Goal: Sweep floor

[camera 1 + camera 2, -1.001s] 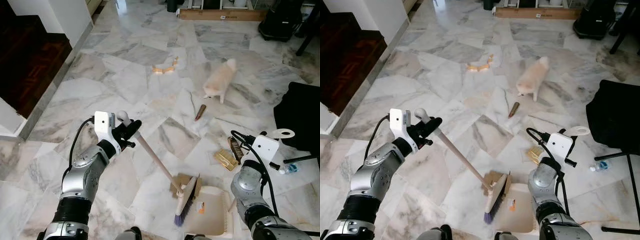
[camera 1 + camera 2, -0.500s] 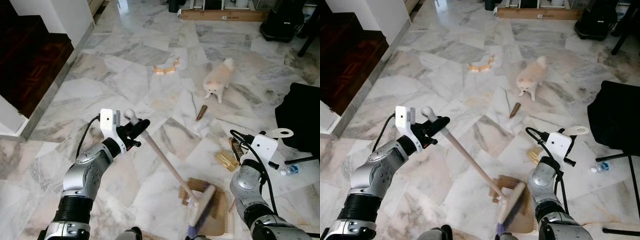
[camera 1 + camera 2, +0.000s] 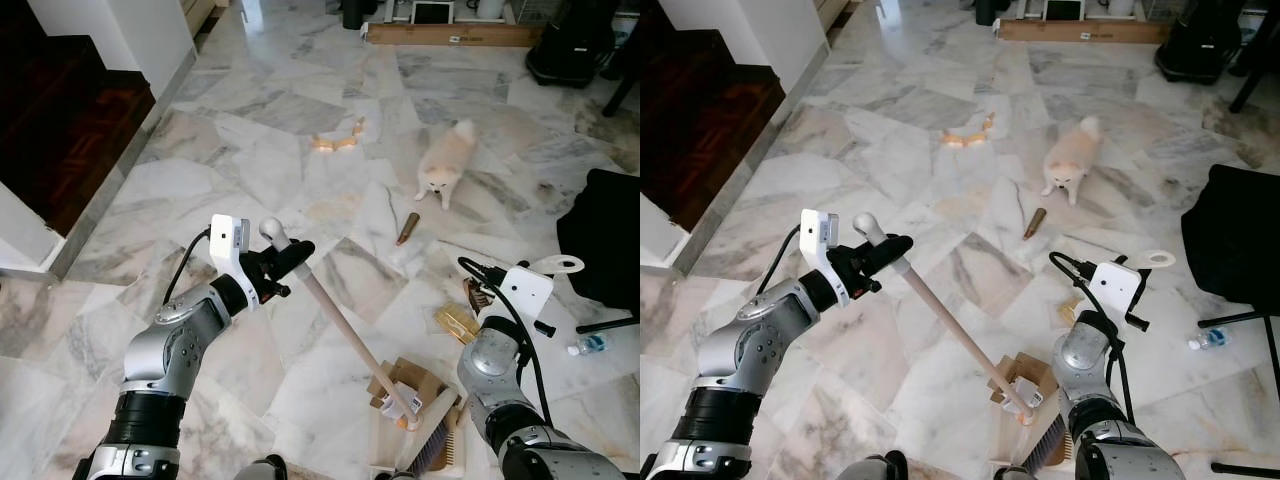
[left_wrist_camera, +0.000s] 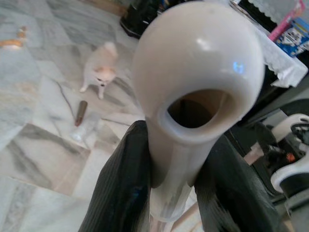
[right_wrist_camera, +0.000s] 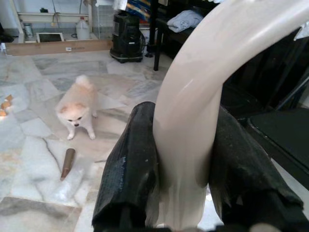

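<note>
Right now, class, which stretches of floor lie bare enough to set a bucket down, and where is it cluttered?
Bare: marble between the dark step and the broom. Crowded: dustpan, cardboard scraps, gold packet, brown stick, dog.

Head stereo downward – wrist views close-up

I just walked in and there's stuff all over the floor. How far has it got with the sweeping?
Partly done, it seems. The left hand holds the broom, whose head is at the dustpan with brown cardboard scraps in it. The right hand grips the dustpan's handle. Left to do: a yellow piece, a brown stick and orange bits near the small dog.
</note>
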### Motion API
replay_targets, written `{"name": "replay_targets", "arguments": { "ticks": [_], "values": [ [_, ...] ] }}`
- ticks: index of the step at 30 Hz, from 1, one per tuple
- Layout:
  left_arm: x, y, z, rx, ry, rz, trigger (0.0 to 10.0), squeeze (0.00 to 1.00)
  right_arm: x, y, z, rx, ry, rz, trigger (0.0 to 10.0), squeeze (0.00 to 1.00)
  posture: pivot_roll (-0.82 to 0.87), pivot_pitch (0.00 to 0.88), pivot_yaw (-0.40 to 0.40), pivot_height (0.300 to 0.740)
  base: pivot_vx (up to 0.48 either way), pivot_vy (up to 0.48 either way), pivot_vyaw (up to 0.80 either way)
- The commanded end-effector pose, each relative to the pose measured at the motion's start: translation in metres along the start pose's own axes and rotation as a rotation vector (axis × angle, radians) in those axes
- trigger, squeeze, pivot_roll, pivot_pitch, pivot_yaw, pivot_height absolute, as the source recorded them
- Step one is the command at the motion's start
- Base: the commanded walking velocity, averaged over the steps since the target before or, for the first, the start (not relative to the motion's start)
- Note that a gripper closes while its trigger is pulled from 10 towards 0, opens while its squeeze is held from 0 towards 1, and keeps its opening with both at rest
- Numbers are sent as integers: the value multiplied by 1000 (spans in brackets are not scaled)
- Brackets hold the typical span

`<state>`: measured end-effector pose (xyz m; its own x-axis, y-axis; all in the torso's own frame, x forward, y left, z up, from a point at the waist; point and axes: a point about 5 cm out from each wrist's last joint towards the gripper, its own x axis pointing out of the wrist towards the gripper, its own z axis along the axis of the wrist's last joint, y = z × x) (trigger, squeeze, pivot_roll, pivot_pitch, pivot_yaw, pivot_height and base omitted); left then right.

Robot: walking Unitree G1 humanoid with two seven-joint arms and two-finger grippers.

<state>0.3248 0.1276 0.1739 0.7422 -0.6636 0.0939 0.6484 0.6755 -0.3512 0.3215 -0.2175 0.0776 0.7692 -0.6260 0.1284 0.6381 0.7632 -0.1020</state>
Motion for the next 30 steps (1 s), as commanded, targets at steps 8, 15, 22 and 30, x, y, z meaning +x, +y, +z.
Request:
{"name": "replay_targets", "arguments": {
  "ticks": [8, 15, 22, 30],
  "values": [
    [-8, -9, 73, 88, -198, -61, 10000, 0, -3, 6, 0, 23, 17, -2, 10000, 0, 175, 119, 71, 740, 0, 0, 0],
    [-14, -9, 100, 177, -258, -23, 10000, 0, -3, 7, 0, 25, 24, 1, 10000, 0, 181, 113, 70, 740, 0, 0, 0],
    [-26, 21, 119, 260, -370, 256, 10000, 0, -3, 7, 0, 22, 23, 4, 10000, 0, 178, 112, 68, 740, 0, 0, 0],
    [-27, 47, 88, 432, -224, 475, 10000, 0, -3, 4, -1, 15, 16, 3, 10000, 0, 170, 124, 63, 740, 0, 0, 0]
  ]
}}
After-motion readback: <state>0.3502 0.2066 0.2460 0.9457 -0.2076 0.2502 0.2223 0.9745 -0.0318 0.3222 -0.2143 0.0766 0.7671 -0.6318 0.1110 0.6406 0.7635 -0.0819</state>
